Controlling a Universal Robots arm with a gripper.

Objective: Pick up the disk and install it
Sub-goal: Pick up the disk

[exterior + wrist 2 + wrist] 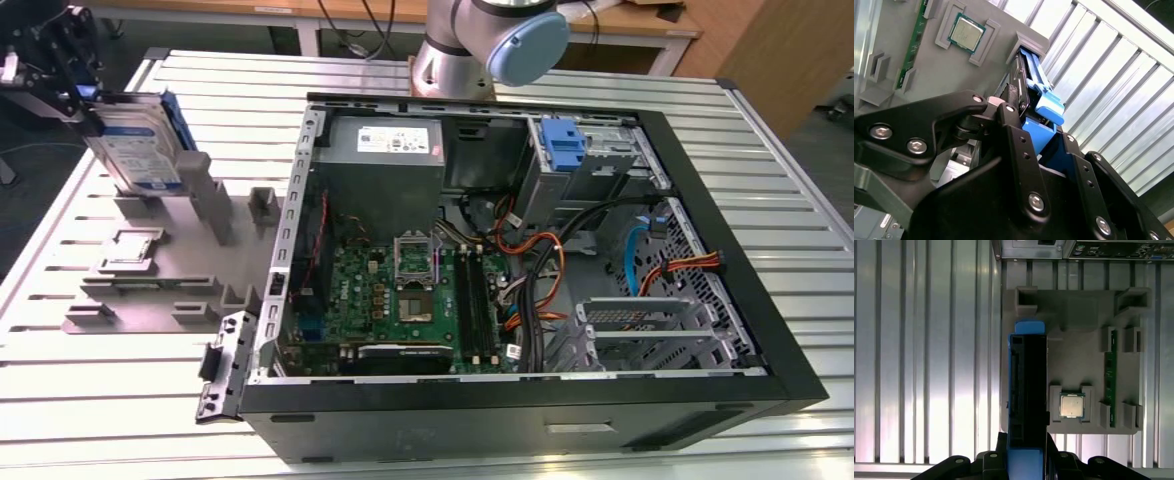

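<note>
The disk [138, 145] is a silver hard drive with a white-and-blue label and blue rails. It stands upright on edge over the far corner of the grey fixture [160, 290], at the exterior view's left. My gripper [88, 108] is shut on its upper end. The first wrist view looks along the disk's [1027, 390] dark edge, with the black fingers [989, 460] on either side of the blue rail. In the second wrist view the fingers [1019, 145] clamp the blue carrier [1046, 107]. Whether the disk's lower edge still sits in the fixture's slot I cannot tell.
The open computer case [787, 370] lies on the slatted metal table [80, 420], to the exterior view's right of the fixture. A blue latch piece [563, 145] sits at its drive bay. The fixture also holds a processor [1072, 406] and a memory stick [1110, 375]. The arm's base [481, 45] stands behind the case.
</note>
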